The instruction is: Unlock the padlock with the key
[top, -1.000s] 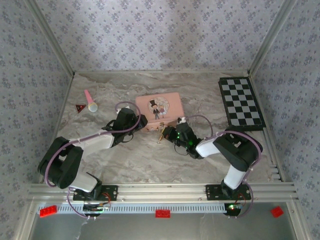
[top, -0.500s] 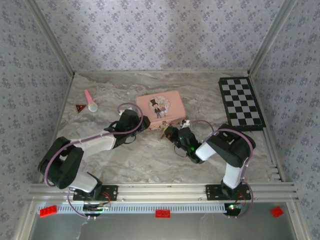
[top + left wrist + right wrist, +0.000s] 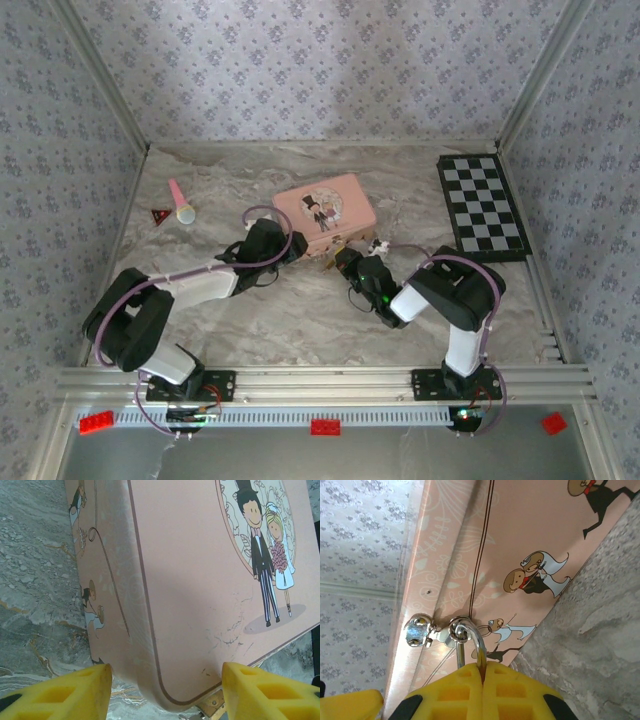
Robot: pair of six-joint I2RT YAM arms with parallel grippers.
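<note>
Padlock [image 3: 478,639]: thin grey shackle hooked through the metal hasp [image 3: 420,630] on the near side of the pink tin [image 3: 325,212], mid-surface; its body is hidden behind the right tool.
Right tool [image 3: 484,680]: yellow fingers pressed fully together right under the shackle; whether they pinch anything cannot be told.
Left tool [image 3: 165,695]: fingers wide, straddling the tin's near-left corner with a gap on both sides.
Surface [image 3: 300,320]: marbled.
Chessboard [image 3: 482,205]: far right.
Pink toy microphone [image 3: 180,202] and small red triangle [image 3: 159,215]: far left, well apart from the tin.
</note>
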